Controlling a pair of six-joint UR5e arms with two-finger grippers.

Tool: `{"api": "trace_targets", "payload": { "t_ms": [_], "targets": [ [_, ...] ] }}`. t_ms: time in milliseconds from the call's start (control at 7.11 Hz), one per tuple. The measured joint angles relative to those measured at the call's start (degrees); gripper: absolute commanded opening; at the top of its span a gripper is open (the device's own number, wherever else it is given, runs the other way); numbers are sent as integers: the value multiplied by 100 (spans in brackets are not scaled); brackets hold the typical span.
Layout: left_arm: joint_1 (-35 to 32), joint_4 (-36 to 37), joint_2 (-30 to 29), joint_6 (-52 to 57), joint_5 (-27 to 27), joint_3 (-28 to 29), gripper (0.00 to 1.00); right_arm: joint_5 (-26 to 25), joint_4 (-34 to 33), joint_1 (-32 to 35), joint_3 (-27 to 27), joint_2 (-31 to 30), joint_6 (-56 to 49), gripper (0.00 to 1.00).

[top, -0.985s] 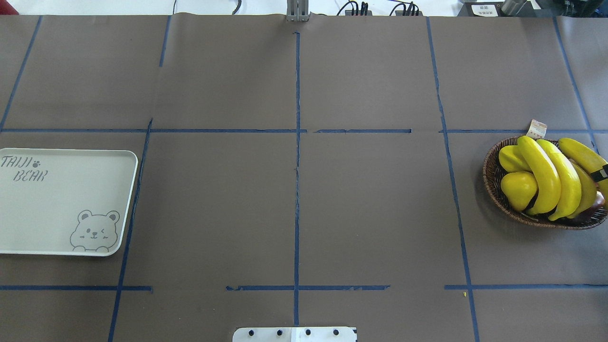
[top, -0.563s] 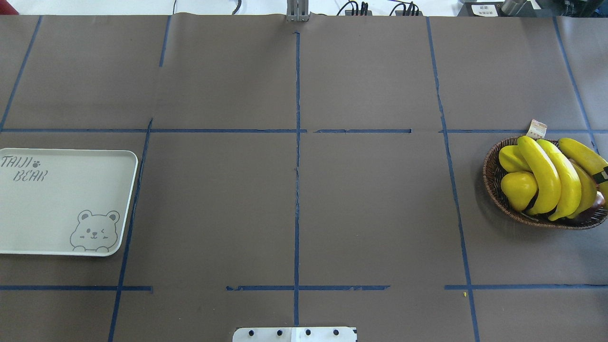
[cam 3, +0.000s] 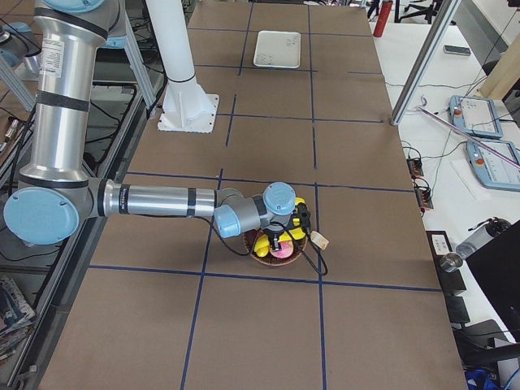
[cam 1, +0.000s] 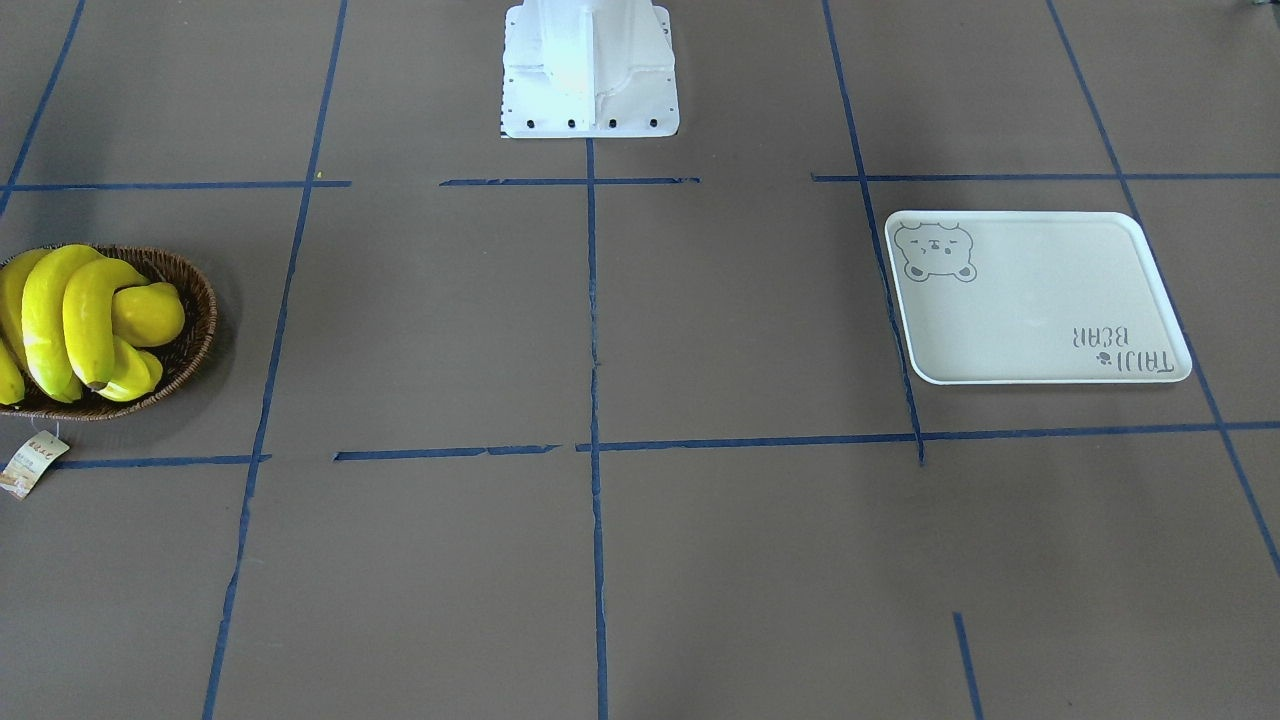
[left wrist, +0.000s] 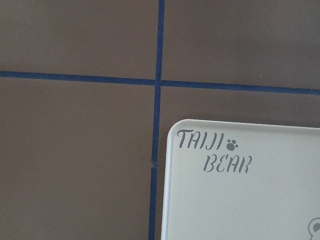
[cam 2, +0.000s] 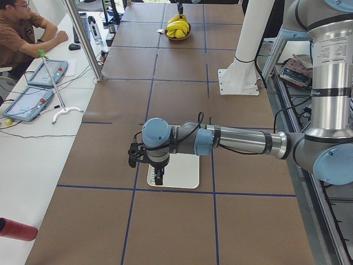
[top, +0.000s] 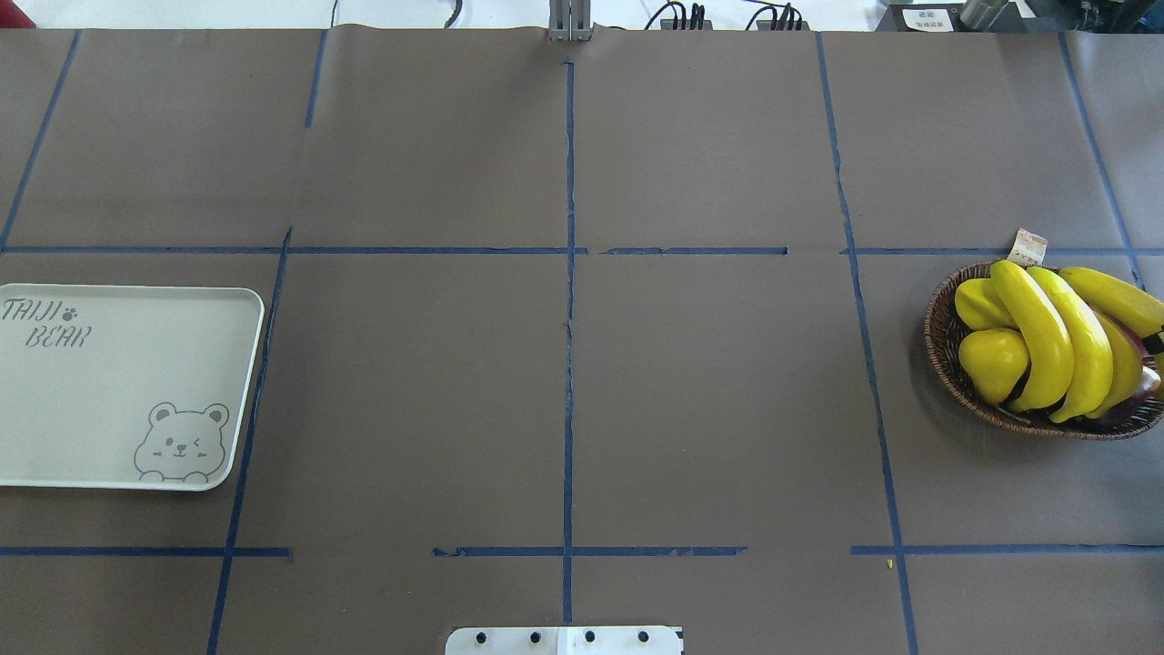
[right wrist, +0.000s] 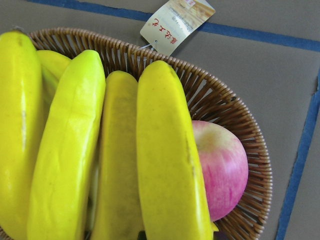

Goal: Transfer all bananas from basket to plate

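Bananas (top: 1037,332) heaped in basket (top: 939,359) at right edge of overhead view, pink apple (right wrist: 222,170) alongside; plate (top: 118,400) bare at far left. Right jaws over basket, left jaws over plate, released or clenched impossible to tell. Descend on topmost banana, pinch across its middle, lift clear of rim.

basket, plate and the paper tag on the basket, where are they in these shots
basket (cam 1: 203,325), exterior front-facing view, on its woven wall beside the fruit.
plate (top: 118,391), overhead exterior view, on the bare middle of its surface.
paper tag (right wrist: 175,22), right wrist-mounted view, on the middle of the printed card.
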Motion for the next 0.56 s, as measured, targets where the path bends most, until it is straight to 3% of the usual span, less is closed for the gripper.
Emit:
{"api": "trace_targets", "payload": {
  "t_ms": [281, 563],
  "targets": [
    [0, 8, 0, -8, 0, -35, 100, 26, 25, 31, 85, -28, -8, 0],
    [0, 16, -9, -34, 0, -80, 100, 39, 29, 338, 263, -164, -57, 0]
  ]
}}
